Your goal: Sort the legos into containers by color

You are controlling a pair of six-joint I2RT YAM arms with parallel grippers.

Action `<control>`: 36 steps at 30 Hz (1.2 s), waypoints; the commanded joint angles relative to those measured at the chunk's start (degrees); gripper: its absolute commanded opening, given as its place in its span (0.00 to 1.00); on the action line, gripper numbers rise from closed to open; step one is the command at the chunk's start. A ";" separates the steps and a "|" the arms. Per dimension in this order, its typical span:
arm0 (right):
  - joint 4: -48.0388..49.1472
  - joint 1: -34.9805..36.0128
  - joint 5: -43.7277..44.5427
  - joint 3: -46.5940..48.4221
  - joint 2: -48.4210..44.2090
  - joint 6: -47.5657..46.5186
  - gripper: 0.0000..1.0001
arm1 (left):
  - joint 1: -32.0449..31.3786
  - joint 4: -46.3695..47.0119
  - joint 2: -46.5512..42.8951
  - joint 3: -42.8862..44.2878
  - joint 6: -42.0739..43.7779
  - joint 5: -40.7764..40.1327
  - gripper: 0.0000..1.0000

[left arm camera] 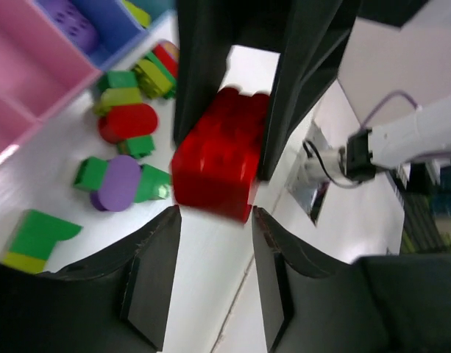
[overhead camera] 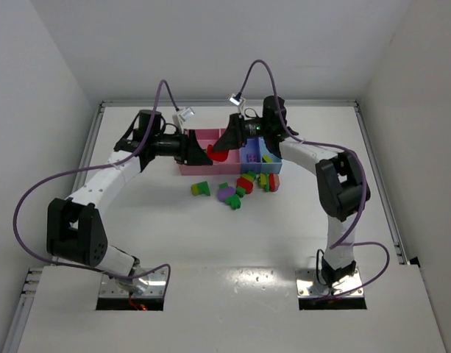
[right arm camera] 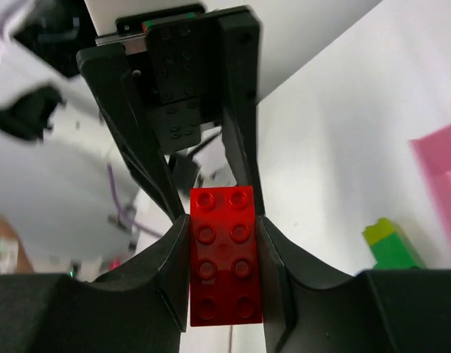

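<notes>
above the wide pink bin (overhead camera: pixel 191 170), between the two arms, hangs a red brick (right arm camera: pixel 225 257). it should be light, rigid and a little slick, best pinched across its long smooth sides rather than the studs. it is glossy, two studs wide, four long. the right gripper (right arm camera: pixel 224 220) clamps those sides. the left gripper (left arm camera: pixel 214 217) faces it, jaws apart, tips just beside the brick's end. other legos (overhead camera: pixel 236 190) lie on the table (overhead camera: pixel 210 243) near the bins.

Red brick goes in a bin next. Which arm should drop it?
Right. The right hand grips the red brick along both sides, above the wide pink bin; the left hand only reaches the brick's tip.
</notes>
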 commanded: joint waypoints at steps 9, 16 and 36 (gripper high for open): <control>12.90 -4.17 16.14 -1.48 -4.26 20.31 0.00 | 3.54 18.67 -3.09 -1.51 -17.23 6.47 0.66; 12.90 -3.03 17.28 0.53 -4.26 23.03 0.00 | 3.54 35.84 -0.27 -3.46 -29.38 11.50 0.66; 19.13 -2.50 11.40 2.21 -3.74 24.62 0.00 | 4.59 34.69 5.00 1.37 -24.89 10.89 0.66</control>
